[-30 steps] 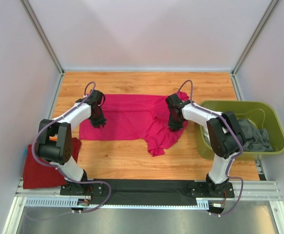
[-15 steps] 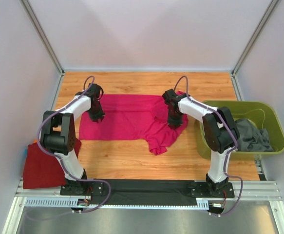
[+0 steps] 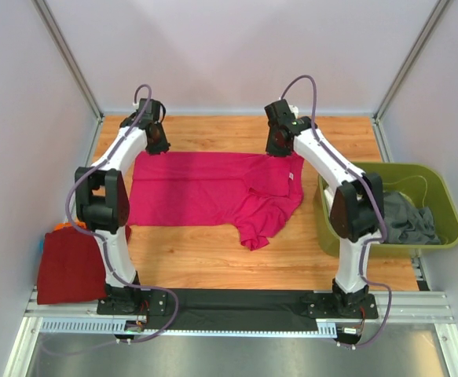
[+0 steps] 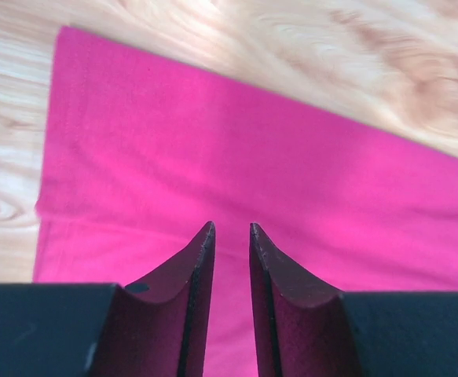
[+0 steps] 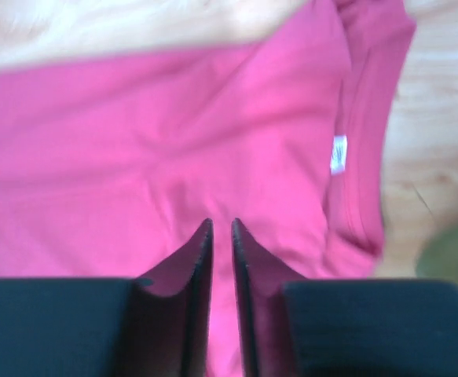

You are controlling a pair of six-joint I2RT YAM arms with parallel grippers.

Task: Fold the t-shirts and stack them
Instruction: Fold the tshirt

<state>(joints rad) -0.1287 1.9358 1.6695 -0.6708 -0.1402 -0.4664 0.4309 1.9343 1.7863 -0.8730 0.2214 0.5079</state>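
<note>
**Hovering, jaws barely parted**

My left gripper (image 4: pixel 231 228) and right gripper (image 5: pixel 221 222) stand narrowly ajar and empty above the one pink shirt (image 3: pixel 205 192), spread flat beneath them. Its far edge runs just ahead of my left fingers, with bare table (image 3: pixel 213 259) beyond. One red shirt (image 3: pixel 71 267) lies back by my left base. One bin (image 3: pixel 441 196) holding grey cloth (image 3: pixel 409 220) sits to the right of my right gripper.

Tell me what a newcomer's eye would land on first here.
The bright magenta t-shirt is spread across the middle of the wooden table, one sleeve rumpled at its near right. The left gripper and right gripper hover over its far edge, jaws barely parted and empty. An olive-green bin holding grey cloth sits at the right, a dark red shirt at the near left.
</note>
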